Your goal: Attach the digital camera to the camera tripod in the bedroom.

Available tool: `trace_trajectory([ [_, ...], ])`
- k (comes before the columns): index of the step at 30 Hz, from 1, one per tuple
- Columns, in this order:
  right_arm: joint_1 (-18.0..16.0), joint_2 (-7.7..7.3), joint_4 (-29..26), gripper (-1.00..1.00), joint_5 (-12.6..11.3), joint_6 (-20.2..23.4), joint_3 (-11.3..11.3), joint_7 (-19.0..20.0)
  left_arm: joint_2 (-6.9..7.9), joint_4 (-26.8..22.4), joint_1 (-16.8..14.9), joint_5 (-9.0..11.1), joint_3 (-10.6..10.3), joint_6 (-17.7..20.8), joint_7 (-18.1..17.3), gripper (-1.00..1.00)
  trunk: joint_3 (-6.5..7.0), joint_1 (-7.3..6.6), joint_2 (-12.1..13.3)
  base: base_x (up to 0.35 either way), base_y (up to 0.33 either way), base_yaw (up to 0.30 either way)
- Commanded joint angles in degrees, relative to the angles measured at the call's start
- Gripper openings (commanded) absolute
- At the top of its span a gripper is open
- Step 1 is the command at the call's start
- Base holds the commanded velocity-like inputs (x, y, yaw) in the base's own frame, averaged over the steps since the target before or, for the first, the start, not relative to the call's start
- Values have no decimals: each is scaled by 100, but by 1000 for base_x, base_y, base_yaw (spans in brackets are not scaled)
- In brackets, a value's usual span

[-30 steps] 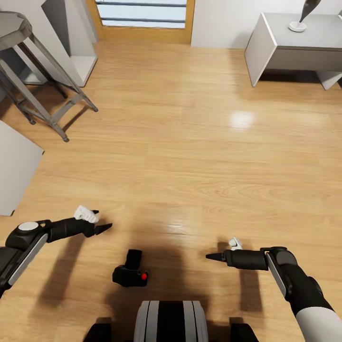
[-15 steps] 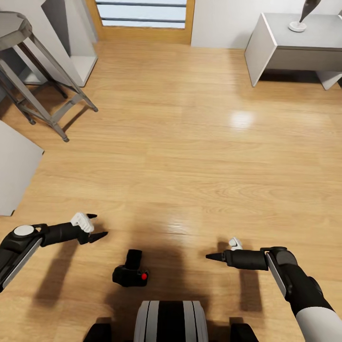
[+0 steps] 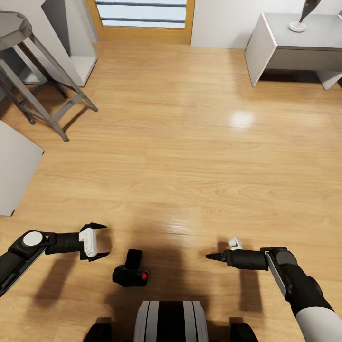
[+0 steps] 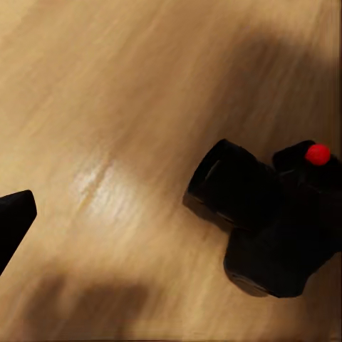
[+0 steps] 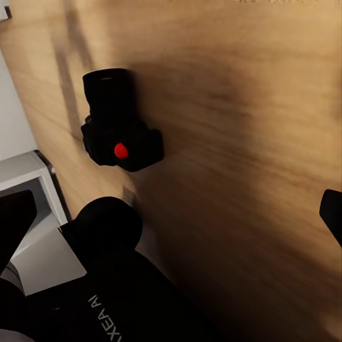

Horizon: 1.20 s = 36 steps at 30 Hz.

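left gripper (image 3: 97,242): fingers spread, empty | digital camera (image 3: 129,272): on the floor at its 4 o'clock, near | right gripper (image 3: 214,252): cannot tell, idle | risk: fingertip nudges lens barrel, camera skids.

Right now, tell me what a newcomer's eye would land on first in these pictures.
The digital camera draws the eye first: small, black, with a red dot, lying on the wood floor just ahead of the robot's base. The left tool hangs open just to its left, and the right tool hangs over the floor to its right. Far left stands a grey stool.
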Motion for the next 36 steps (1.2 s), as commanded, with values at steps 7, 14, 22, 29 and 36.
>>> trace_trajectory([
  [7,-2,-2,-1,100,-15,41,-11,6,265,-22,-5,-103,-44,-251,-76,100,-3,-1,-1,0,0,0],
  [14,-2,2,-1,100,-15,40,-12,6,475,-25,-6,-384,-58,-743,-103,100,-3,-1,-1,0,0,0],
  [22,-2,4,-1,100,-15,47,-13,-2,518,-30,-6,-754,-61,-1025,-115,100,-3,-1,-1,0,0,0],
  [29,-2,3,6,100,-19,90,-13,-1,512,23,-5,-902,-97,-1123,-125,100,-3,-1,-1,0,0,0],
  [36,-2,3,7,100,-23,95,-13,4,440,165,-6,-956,-488,-1132,-86,100,-3,-1,-1,0,0,0],
])
